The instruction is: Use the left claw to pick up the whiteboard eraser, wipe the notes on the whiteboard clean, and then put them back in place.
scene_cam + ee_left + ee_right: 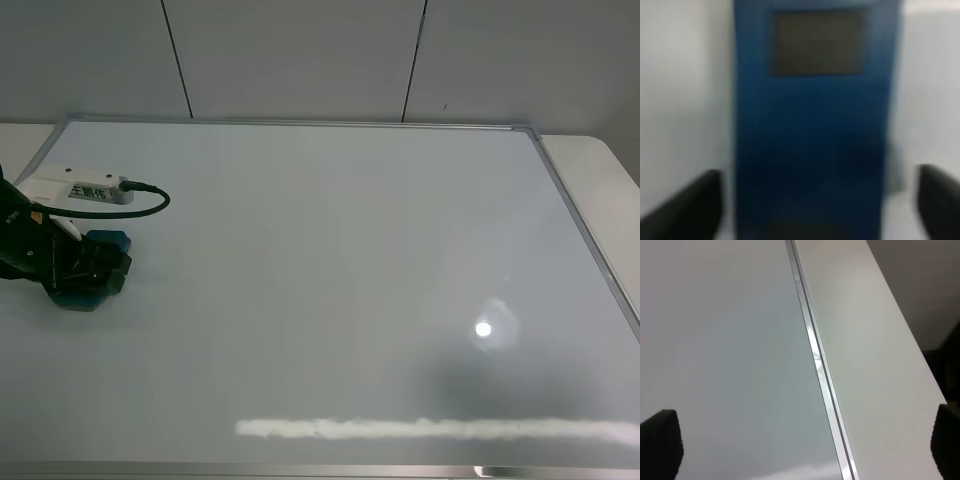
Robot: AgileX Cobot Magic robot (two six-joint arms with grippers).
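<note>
1. Teal-blue whiteboard eraser [98, 268] lies flat at the whiteboard's [330, 270] left edge, mid-left of the overhead frame.
2. Left claw [85, 275] directly over it, fingers spread, standing clear of both long sides in the wrist view; eraser [815, 125] runs lengthwise between them.
3. No notes visible; likely wiped.
4. Right claw [800, 440] spread, empty, over the board's frame.

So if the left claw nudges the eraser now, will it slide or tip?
Probably slide: the eraser lies flat and low on the glossy whiteboard, so tipping looks unlikely. It looks like a rigid block. The left claw fingers stand apart beside it.
</note>
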